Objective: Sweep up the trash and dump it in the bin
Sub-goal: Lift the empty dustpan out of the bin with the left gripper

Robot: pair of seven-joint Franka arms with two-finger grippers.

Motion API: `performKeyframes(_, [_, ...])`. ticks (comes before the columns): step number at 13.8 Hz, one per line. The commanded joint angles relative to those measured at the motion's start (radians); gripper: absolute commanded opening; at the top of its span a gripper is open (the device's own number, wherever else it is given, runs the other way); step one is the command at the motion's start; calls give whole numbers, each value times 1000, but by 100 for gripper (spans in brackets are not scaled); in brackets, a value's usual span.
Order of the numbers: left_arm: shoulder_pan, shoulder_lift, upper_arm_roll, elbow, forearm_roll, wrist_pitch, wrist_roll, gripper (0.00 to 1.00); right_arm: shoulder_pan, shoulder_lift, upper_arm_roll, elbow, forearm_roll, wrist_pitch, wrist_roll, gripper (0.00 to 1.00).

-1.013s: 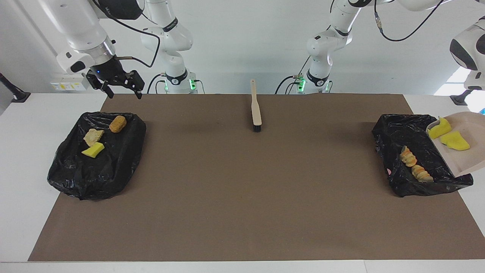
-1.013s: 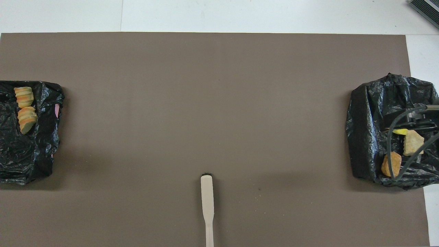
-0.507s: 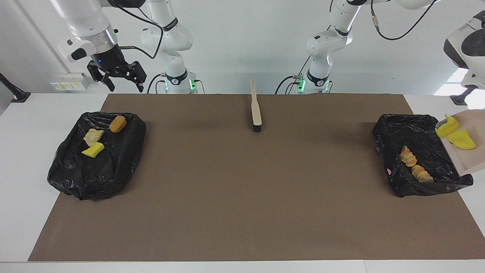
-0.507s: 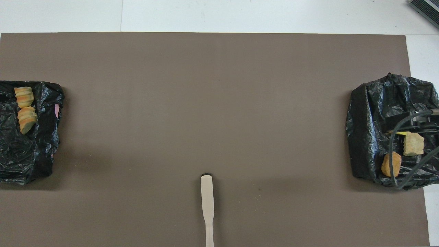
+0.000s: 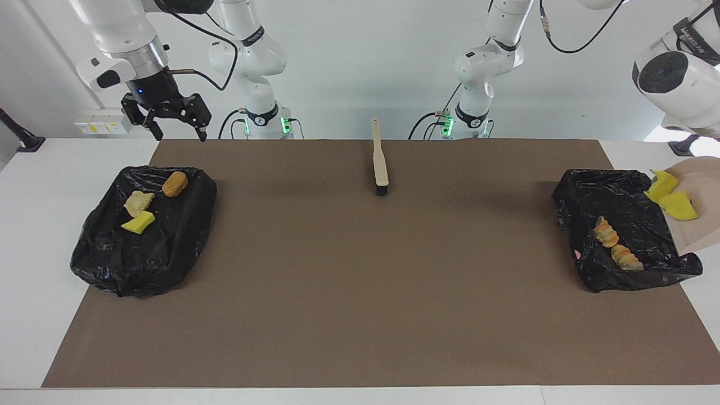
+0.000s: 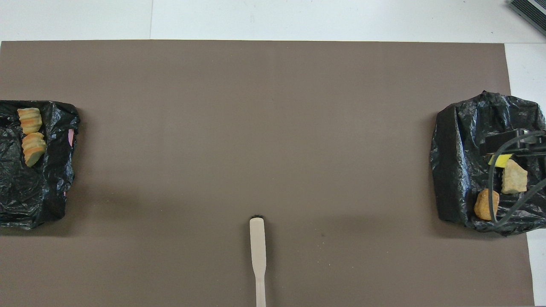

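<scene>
Dustpan [image 5: 700, 194] tilted over bin [image 5: 619, 225], two yellow scraps [image 5: 672, 197] on it; left fingers out of view, clamped on the dustpan. Right gripper [image 5: 171, 126] raised, fingers wide open, empty.

brush [image 5: 381, 161]: top centre, lying flat | brown mat [image 5: 371, 281]: covers white tabletop [image 5: 45, 225] | dustpan [image 5: 700, 208]: right edge, tilted

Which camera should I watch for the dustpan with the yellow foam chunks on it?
The facing view: the dustpan shows at its edge, tilted over the black bin bag at the left arm's end of the table, two yellow foam chunks on it. The overhead view shows neither; only part of that bag appears.
</scene>
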Motion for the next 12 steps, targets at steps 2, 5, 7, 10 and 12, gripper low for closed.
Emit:
performKeyframes(2, [-98, -31, 11, -66, 84, -136, -150, 0, -4, -5, 6, -9, 0, 11, -26, 100])
performKeyframes(5, [-106, -31, 8, -68, 72, -148, -158, 0, -5, -5, 6, -10, 2, 11, -25, 100])
performKeyframes(7, [-106, -26, 8, -52, 69, -150, -157, 0, -5, -5, 6, -9, 2, 11, -25, 100])
performKeyframes(10, [-96, -23, 10, 35, -110, -156, -147, 0, -5, -5, 6, -10, 2, 11, -25, 100])
performKeyframes(12, [-99, -9, 8, 95, -219, -197, -147, 0, -5, -5, 7, -9, 2, 11, -25, 100])
